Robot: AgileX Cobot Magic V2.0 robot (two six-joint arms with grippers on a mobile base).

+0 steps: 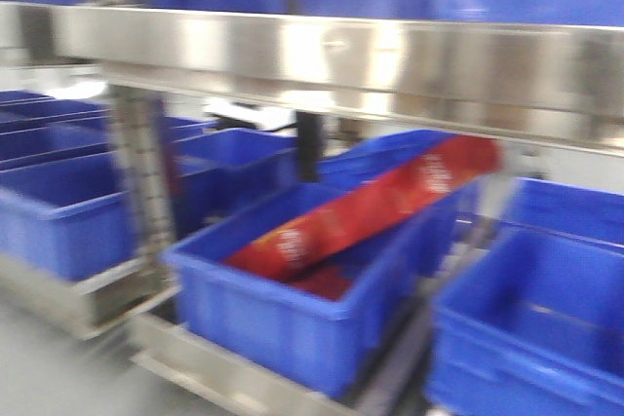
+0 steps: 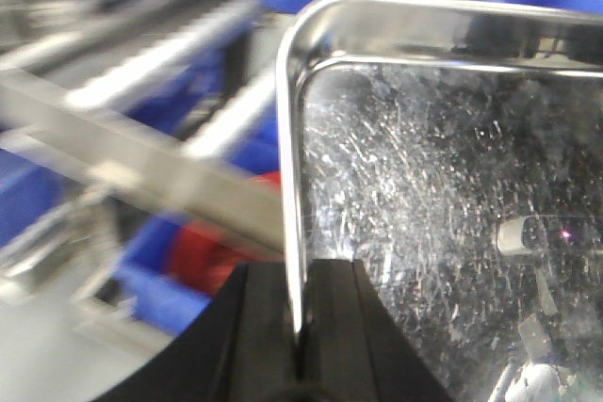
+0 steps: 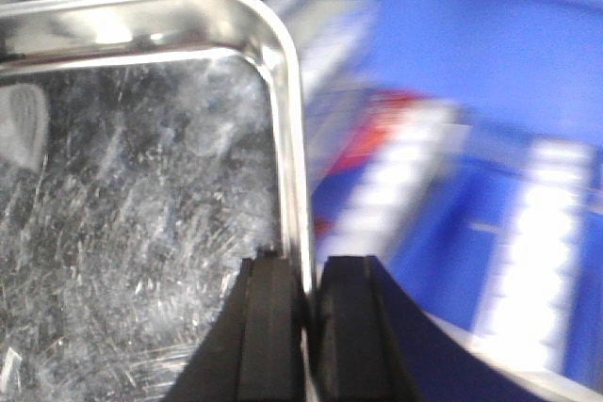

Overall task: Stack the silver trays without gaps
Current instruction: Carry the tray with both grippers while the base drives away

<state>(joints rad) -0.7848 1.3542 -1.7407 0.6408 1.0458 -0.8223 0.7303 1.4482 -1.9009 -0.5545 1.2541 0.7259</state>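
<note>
1. The left gripper (image 2: 300,275) is closed down to a sliver, its two black fingers pinching the thin out-turned rim (image 2: 290,138) of a silver tray (image 2: 443,214).
2. In the left wrist view that rim runs from the jaws toward 12 o'clock, then bends at a rounded corner toward 3 o'clock. The scratched tray floor spreads from 1 to 3 o'clock of the gripper.
3. The right gripper (image 3: 306,270) is clamped just as narrowly on a tray rim. Here the rim heads to 12 o'clock and curves off toward 9, with the floor lying at 9 to 11 o'clock.
4. The mirrored corners suggest one tray carried between both arms by opposite edges, so neither arm is nearer. I cannot confirm this from the wrist views alone.
5. Its long axis cannot be told, since the tray runs out of both frames.
6. No second tray shows anywhere. The front view has only the shelf rail (image 1: 341,56) and blue bins, and the nearest blue bin (image 1: 292,319) holds a red packet (image 1: 370,207).
7. The coming move likely turns on keeping both rims level, so the tray is carried away without tilting.
</note>
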